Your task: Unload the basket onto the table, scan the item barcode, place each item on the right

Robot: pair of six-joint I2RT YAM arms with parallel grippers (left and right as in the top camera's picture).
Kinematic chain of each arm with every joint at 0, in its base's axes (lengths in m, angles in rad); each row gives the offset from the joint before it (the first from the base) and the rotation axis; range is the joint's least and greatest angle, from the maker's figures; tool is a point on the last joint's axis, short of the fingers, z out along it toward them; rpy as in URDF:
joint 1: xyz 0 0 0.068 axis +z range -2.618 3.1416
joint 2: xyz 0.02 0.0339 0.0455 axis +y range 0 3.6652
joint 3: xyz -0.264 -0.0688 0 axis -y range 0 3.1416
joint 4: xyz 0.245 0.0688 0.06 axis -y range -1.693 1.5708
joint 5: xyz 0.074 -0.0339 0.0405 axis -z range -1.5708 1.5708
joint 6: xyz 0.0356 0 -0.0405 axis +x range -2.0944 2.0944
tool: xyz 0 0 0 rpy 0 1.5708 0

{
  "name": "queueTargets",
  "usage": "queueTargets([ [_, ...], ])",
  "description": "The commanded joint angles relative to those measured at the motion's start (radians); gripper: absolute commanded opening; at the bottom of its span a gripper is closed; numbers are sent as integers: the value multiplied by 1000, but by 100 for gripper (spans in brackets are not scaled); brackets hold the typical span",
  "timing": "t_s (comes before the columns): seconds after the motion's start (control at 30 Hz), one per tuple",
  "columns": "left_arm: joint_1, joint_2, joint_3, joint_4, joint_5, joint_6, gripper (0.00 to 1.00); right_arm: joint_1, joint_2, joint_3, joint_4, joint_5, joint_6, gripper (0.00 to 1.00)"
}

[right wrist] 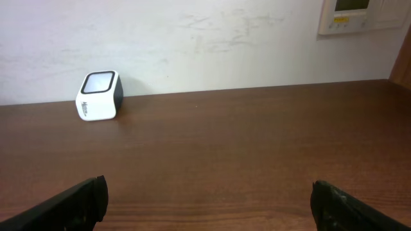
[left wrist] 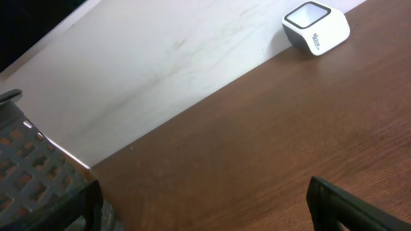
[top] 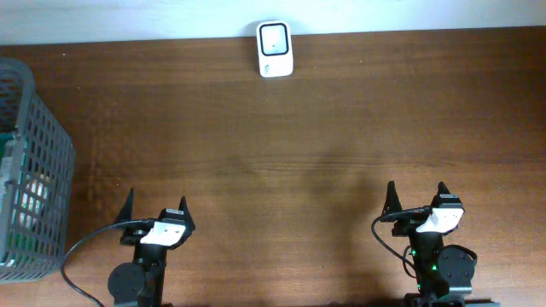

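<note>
At the far left of the table a grey mesh basket is standing. It is running out of the overhead picture, so only a part of it is showing. Through the mesh something white and something green are showing. I am judging that the item to scan is lying there, inside the basket, but its shape, its long axis and its barcode are not possible to make out.

The left gripper is hovering near the front edge, just to the right of the basket, with its jaws standing wide and holding nothing. From this gripper the basket is lying to the left and a little ahead, so the left arm is looking clearly the nearer one for the picking. The left wrist view is catching only a corner of the basket, and the contents are hidden there.

The scanner is sitting in the middle at the far edge, against the pale wall, with its window facing up. It is well apart from both grippers and, in the left-to-right direction, between them.

The right gripper is waiting at the right, also spread wide and empty, well apart from the basket.
</note>
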Motion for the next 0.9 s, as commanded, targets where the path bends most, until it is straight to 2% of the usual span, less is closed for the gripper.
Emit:
queueTargets([
  [0.0,-5,-3,-1,-8,-3,14,99,8,-7,-6,-5,12,7,98],
  [0.27,-5,-3,-1,-8,0,13,99,8,-7,-6,-5,12,7,98],
  [0.47,-5,-3,0,3,69,10,99,8,-7,-6,-5,12,7,98],
  [0.63,-5,-3,11,3,76,-84,99,8,-7,-6,-5,12,7,98],
  [0.7,-5,-3,36,2,135,-87,99,8,-7,-6,-5,12,7,98],
  [0.87,-5,51,131,1,175,-130,99,8,-7,-6,-5,12,6,98],
])
